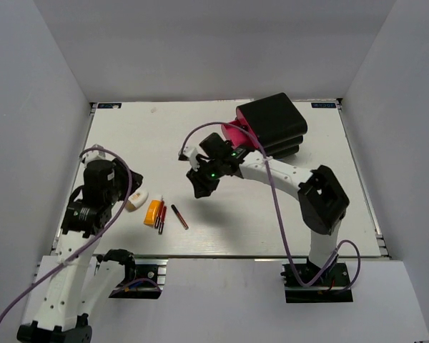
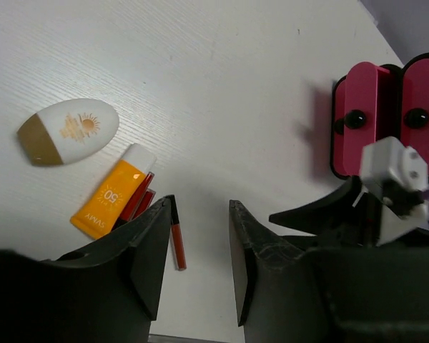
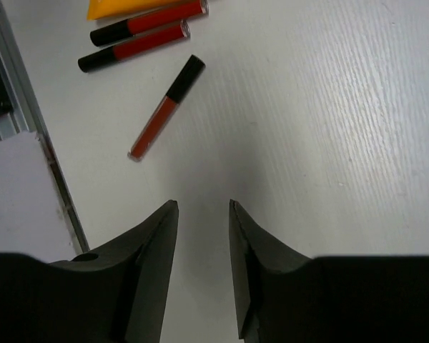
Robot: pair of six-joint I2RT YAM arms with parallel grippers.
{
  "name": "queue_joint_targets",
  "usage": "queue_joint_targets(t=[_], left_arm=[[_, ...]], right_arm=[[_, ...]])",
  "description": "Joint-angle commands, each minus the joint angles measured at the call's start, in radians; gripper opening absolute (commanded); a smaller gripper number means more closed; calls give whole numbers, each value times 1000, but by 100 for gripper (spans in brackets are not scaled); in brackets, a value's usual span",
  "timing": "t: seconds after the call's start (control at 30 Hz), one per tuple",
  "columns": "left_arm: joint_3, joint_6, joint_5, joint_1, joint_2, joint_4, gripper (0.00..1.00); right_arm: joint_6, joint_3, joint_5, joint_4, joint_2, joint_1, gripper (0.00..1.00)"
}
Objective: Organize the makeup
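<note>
— Three lip glosses are counted on the table: the paired lip glosses are laid side by side against the orange sunscreen tube, and a lone lip gloss is set apart from them. Which is best reached, and by which arm?

— The lone lip gloss is judged the likelier target, and the right gripper is the nearer one. In the right wrist view the tube is seen ahead of the fingers and off toward the left side of that view, out of line with the gap. Its long axis runs on a slant, with the black cap at the far end and the red body toward the gripper.

— How are the fingers set?

— Both pairs are partly spread, with nothing pinched. Only bare table is seen between the right fingers. The left gripper is empty too; the lone lip gloss shows beside one fingertip but lies on the table beyond.

— And the rest?

— The white-tan oval bottle is found nearest the left gripper, close to the orange sunscreen tube. The black box with pink drawers is placed well apart, at the far side.

— What is called for?

— A sideways shift and a wrist turn would be needed, so that the tube is closed on across its narrow width.
</note>
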Motion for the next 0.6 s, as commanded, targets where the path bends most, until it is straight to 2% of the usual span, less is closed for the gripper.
queue_joint_targets(t=[0.0,0.23,0.4,0.57], left_arm=[[18,-31,-54,5,-77,-90,48],[26,-74,-71,5,-183,-180,49],[26,-93,-70,-4,-234,-233,51],[15,-97,-67,-5,-257,-249,51]], right_arm=[[113,76,91,6,30,47,42],[184,109,129,38,121,144,48],[192,161,206,54,185,228,53],[219,185,280,69,239,261,57]])
